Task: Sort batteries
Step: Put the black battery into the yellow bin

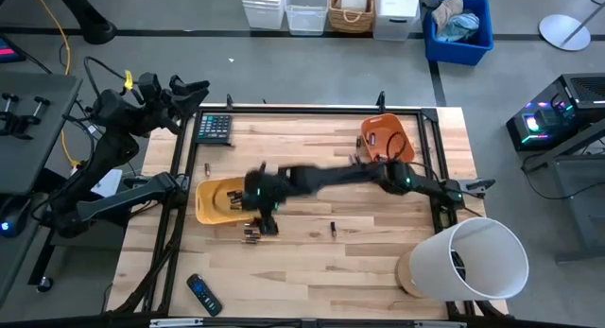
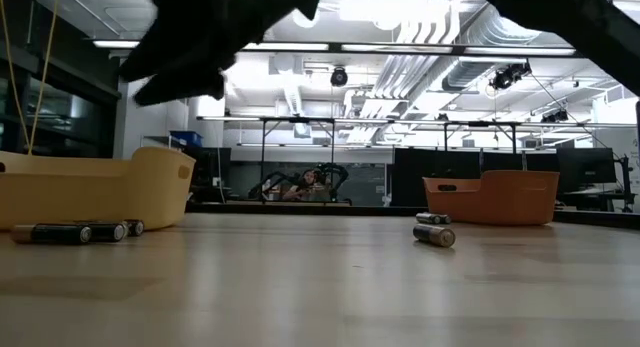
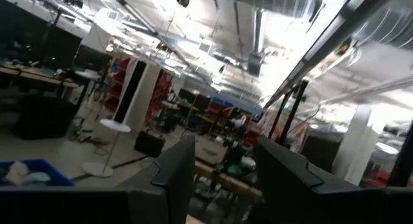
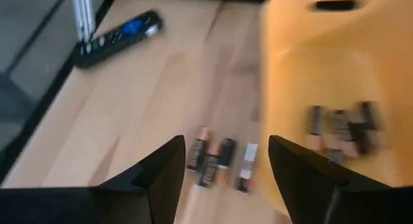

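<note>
- Four batteries (image 4: 219,162) lie on the table (image 1: 312,262) directly beneath the released right pincer (image 4: 222,179), beside the yellow bin (image 4: 322,88).
- Pickup pending: descend, clench one cell.
- Left pincer (image 3: 222,179) waits, released.

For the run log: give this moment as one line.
right gripper: open, over small cylindrical batteries beside yellow plastic bin | left gripper: open, raised off-table | orange bin: far side

2 bins, a yellow one (image 1: 219,201) and an orange one (image 1: 387,139); 1 remote (image 1: 203,294); 1 calculator (image 1: 215,129); 4 batteries (image 4: 219,161) in a row on the table.
</note>
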`<state>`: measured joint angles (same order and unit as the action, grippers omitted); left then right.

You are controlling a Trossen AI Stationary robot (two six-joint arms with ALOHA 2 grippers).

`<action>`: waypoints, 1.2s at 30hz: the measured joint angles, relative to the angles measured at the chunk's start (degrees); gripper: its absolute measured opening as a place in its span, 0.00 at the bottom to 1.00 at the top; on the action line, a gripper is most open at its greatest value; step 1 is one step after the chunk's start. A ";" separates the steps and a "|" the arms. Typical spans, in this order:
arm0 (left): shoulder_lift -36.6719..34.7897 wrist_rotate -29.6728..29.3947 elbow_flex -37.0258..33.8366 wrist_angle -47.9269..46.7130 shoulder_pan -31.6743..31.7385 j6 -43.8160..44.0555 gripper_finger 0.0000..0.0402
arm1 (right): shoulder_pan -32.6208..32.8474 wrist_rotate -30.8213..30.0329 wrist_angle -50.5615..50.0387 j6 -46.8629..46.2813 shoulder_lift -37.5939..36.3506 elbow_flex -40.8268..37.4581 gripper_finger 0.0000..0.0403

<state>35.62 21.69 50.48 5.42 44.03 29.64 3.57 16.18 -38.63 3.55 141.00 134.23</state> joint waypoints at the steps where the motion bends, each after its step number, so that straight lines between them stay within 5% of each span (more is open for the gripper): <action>1: 0.00 -0.02 0.00 -0.68 0.00 -0.56 0.37 | 1.19 -1.41 0.33 0.50 0.58 -0.04 0.54; 7: 0.11 0.00 0.00 -1.30 0.07 -0.34 0.37 | 5.93 -9.19 3.79 -2.20 4.97 -0.11 0.54; 36: 0.24 0.02 -0.02 -6.08 0.07 4.23 0.37 | 11.13 -20.01 7.19 -12.61 13.64 0.21 0.38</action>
<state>35.86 21.71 50.46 -0.67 44.10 33.87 14.70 -3.83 -31.44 -9.06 154.64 134.44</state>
